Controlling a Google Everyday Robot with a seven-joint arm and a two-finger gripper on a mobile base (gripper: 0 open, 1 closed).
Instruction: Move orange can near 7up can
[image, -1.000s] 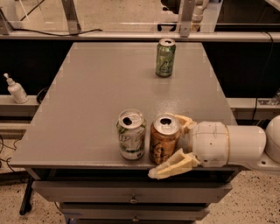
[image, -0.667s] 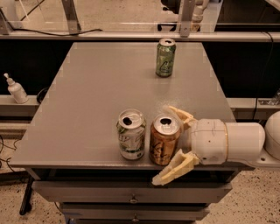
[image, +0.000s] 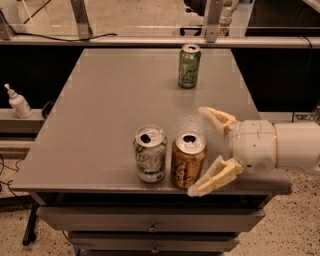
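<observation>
The orange can (image: 188, 159) stands upright near the front edge of the grey table (image: 110, 100). The 7up can (image: 150, 152), white-silver with green lettering, stands upright just left of it, almost touching. My gripper (image: 202, 150) comes in from the right at can height. It is open, with pale fingers (image: 217, 175) spread wide just right of the orange can. The fingers are clear of the can and hold nothing.
An all-green can (image: 189, 65) stands upright at the far middle of the table. A white dispenser bottle (image: 18, 102) sits on a ledge to the left. Metal rails run behind the table. Drawers (image: 150, 225) are below the front edge.
The gripper has drawn back to the right. The orange can stays standing beside the 7up can.
</observation>
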